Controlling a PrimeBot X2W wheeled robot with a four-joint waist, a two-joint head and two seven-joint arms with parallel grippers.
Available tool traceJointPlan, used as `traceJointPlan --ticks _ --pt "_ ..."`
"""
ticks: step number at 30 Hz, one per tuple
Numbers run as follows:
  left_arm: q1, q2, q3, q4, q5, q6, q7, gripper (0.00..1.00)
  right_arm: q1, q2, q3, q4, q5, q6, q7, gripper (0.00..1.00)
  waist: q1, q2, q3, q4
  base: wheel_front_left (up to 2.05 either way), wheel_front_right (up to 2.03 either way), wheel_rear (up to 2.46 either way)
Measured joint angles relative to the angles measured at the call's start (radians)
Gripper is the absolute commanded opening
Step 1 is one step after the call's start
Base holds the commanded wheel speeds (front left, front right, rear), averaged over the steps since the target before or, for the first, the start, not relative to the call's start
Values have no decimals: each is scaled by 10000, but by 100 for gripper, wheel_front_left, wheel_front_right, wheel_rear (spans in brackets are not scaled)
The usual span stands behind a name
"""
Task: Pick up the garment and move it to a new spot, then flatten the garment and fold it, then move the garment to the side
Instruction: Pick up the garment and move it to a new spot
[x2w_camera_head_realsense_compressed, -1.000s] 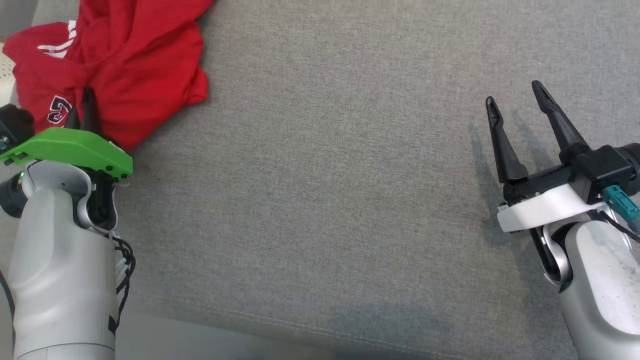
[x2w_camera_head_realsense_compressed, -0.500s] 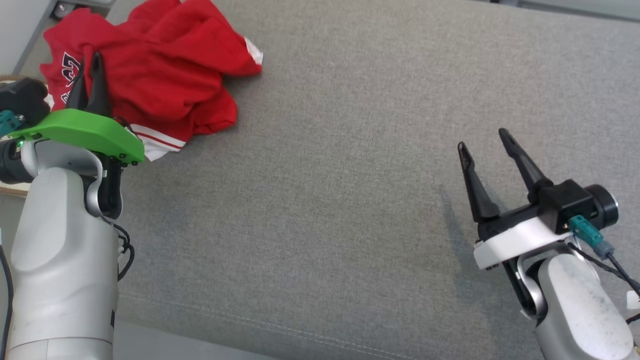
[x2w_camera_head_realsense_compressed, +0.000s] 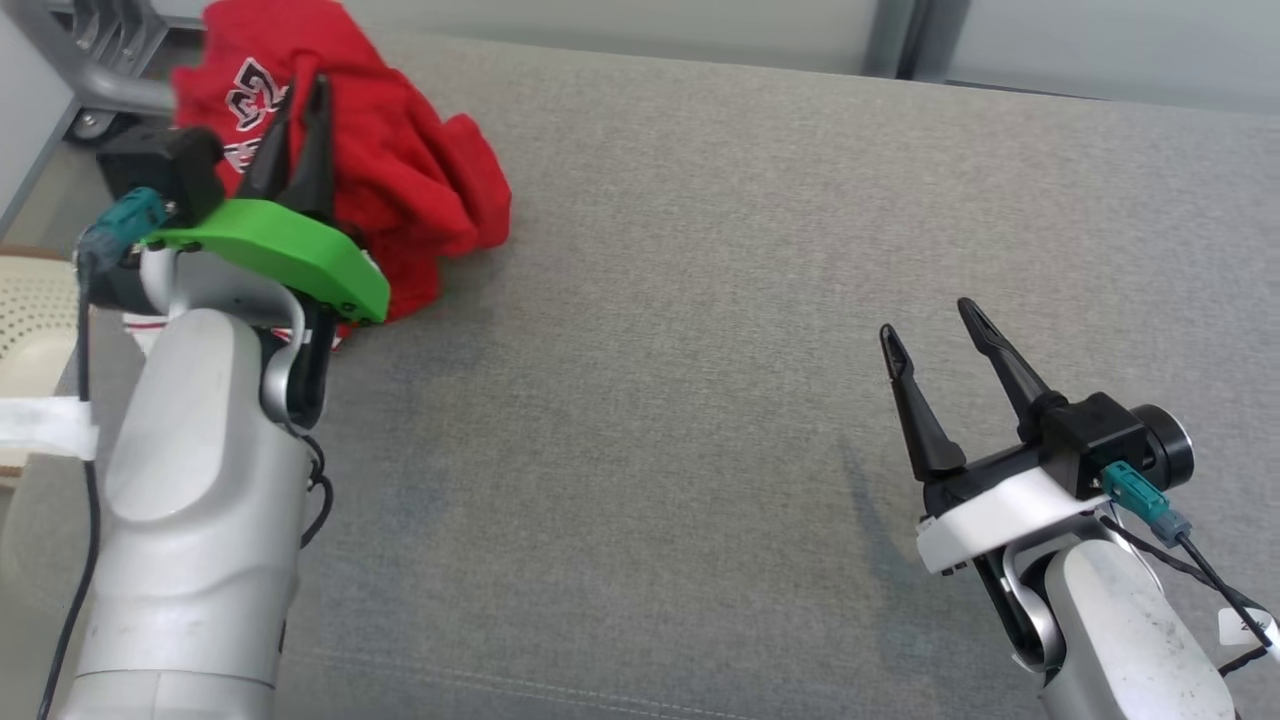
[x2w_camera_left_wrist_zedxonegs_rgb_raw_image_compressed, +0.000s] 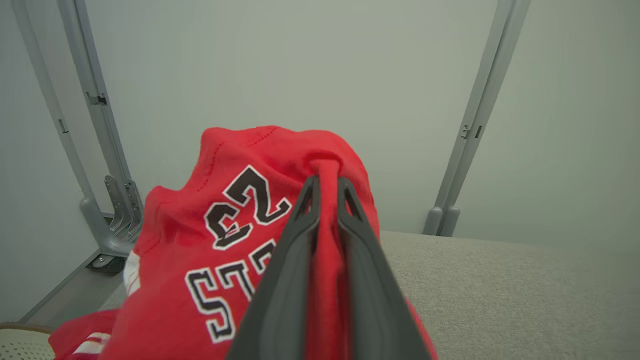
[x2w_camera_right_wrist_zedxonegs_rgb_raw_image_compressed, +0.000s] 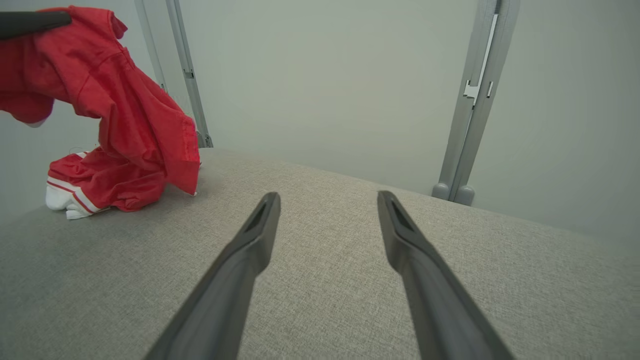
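Note:
The garment (x2w_camera_head_realsense_compressed: 420, 180) is a red shirt with dark, white-edged lettering and white-striped trim. My left gripper (x2w_camera_head_realsense_compressed: 305, 95) is shut on a fold of it at the far left of the grey surface. In the left wrist view the garment (x2w_camera_left_wrist_zedxonegs_rgb_raw_image_compressed: 200, 250) drapes over and around the pinching fingers (x2w_camera_left_wrist_zedxonegs_rgb_raw_image_compressed: 350, 240). From the right wrist view the garment (x2w_camera_right_wrist_zedxonegs_rgb_raw_image_compressed: 135, 125) hangs from a dark finger at the top left, its lower part resting on the surface. My right gripper (x2w_camera_head_realsense_compressed: 925, 325) stands open above the right side, holding nothing; its fingers (x2w_camera_right_wrist_zedxonegs_rgb_raw_image_compressed: 250, 250) are spread wide.
The grey fabric surface (x2w_camera_head_realsense_compressed: 700, 350) stretches wide between the two arms. Grey metal posts (x2w_camera_right_wrist_zedxonegs_rgb_raw_image_compressed: 475, 100) stand against a pale wall behind its far edge. A cream perforated basket (x2w_camera_head_realsense_compressed: 30, 300) sits at the left, beyond the surface's edge.
The head camera has tilted up, bringing the wall and posts into view. My left gripper has lifted the garment higher, so it hangs bunched. The right gripper stays open.

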Motion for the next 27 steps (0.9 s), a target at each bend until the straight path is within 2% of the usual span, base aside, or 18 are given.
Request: traceJointPlan --ticks 6,14,19,27 --pt "0 -148 -922 -259 -6 -90 228 0 142 67 46 -6 12 0 0 100 0 0 -178 -492 0 0 0" --pt "118 -150 -2755 -769 -226 -100 616 0 150 224 88 -100 27 -35 0 100 0 0 -353 -1460 0 0 0" --pt "434 -130 -4401 -1118 -1097 -100 832 0 164 316 29 -236 109 -192 0 100 0 0 -412 -2108 0 0 0" --pt "1294 -88 -5708 -604 -1039 -102 1041 0 522 370 -19 -357 219 -384 0 100 0 0 -439 -3209 0 0 0"
